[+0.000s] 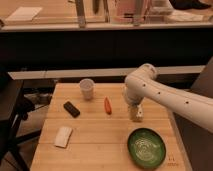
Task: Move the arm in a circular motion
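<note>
The arm [170,97] is a thick white tube with small dark dots, reaching in from the right edge over the wooden table [100,145]. Its bulbous elbow [140,80] bends downward near the table's right middle. Below the elbow hangs the pale gripper [135,114], tip pointing down well above the tabletop, right of an orange carrot-like object [107,105] and above the green bowl [146,147]. Nothing is seen held in it.
A white cup [87,89] stands at the table's back left. A black rectangular item [71,109] and a pale sponge-like block [63,136] lie on the left. A dark counter runs behind the table, and a black chair sits at the left edge.
</note>
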{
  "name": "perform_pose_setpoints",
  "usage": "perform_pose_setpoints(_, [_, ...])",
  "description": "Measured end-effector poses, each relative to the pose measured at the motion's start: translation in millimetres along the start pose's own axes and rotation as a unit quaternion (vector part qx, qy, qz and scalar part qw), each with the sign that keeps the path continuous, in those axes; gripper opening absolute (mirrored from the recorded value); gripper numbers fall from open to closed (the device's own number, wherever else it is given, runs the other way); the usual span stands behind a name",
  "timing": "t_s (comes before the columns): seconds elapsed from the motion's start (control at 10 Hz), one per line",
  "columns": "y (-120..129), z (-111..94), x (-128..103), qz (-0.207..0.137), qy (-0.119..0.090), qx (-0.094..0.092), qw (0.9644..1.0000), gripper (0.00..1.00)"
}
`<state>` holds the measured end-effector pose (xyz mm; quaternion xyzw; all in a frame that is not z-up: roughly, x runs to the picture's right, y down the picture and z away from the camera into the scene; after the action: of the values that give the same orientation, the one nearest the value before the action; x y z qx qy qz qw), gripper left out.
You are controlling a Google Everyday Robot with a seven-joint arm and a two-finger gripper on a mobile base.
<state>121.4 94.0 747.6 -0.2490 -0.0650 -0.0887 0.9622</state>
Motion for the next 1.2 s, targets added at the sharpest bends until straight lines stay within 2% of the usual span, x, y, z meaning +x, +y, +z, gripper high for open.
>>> perform_pose_setpoints(1.2, [8.2,-0.7,-1.1,-0.014,-0.005,-0.001,0.9999,0.80])
